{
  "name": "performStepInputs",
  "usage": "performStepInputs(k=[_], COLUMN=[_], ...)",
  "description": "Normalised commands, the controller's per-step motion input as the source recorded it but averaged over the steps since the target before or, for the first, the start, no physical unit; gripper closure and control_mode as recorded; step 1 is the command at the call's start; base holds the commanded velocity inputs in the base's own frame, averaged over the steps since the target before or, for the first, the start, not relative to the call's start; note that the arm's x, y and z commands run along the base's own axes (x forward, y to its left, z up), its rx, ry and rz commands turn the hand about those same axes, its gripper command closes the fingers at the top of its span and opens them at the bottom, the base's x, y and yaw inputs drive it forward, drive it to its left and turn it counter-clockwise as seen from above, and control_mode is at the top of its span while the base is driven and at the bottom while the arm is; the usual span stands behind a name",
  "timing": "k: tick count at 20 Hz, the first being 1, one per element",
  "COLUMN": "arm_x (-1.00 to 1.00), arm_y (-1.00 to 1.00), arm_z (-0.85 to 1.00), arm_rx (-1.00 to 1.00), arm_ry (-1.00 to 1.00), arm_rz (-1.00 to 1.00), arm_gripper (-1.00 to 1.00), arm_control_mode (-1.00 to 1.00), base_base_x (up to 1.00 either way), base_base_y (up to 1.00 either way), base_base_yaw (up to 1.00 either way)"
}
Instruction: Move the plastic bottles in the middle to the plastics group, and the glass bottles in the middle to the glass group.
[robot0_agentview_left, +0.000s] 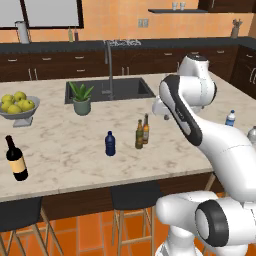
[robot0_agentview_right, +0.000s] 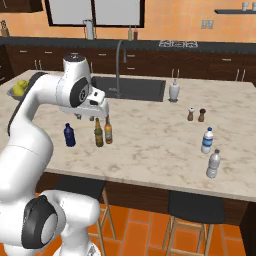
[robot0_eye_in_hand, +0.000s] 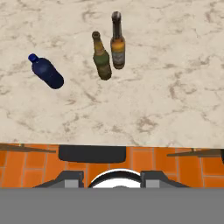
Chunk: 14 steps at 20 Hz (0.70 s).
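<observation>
On the far left of the desk (robot0_agentview_left: 65, 150) I see the big dark wine bottle (robot0_agentview_left: 16, 158). That is the glass group. Next, near the middle, stands the little dark blue bottle (robot0_agentview_left: 110, 143). Just to its right are two thin bottles, touching or almost touching: the green bottle (robot0_agentview_left: 139, 135) and the brown bottle (robot0_agentview_left: 146, 130). All three stand up straight. Far to the right, near the desk edge, are the clear water bottle (robot0_agentview_right: 207, 140) with a blue label and the pale grey bottle (robot0_agentview_right: 213, 164). That is the plastics group.

My end effector (robot0_agentview_right: 95, 116) hangs up in the air above the middle bottles, close over the two thin ones. It is spread apart and I see nothing in it.

I think no bottle has been moved yet, so I am at the very start, picking which one to take first. Next I must come down over one bottle and grab it. The two thin bottles are so close that I could knock one over, so I should go slowly. The blue one stands apart and looks easier.
</observation>
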Motion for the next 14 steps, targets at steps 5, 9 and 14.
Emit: performStepInputs(k=[5, 9, 14], arm_x=[-0.05, 0.12, 0.07], arm_y=[0.12, 0.65, 0.47], arm_z=[-0.22, -0.01, 0.00], arm_rx=[-0.02, -0.05, 0.00], arm_ry=[0.13, 0.05, -0.02], arm_rz=[0.00, 0.00, 0.00], arm_gripper=[-1.00, -1.00, -1.00], arm_control_mode=[-1.00, -1.00, -1.00], base_base_x=[0.00, 0.00, 0.00], base_base_y=[0.00, 0.00, 0.00], base_base_yaw=[0.00, 0.00, 0.00])
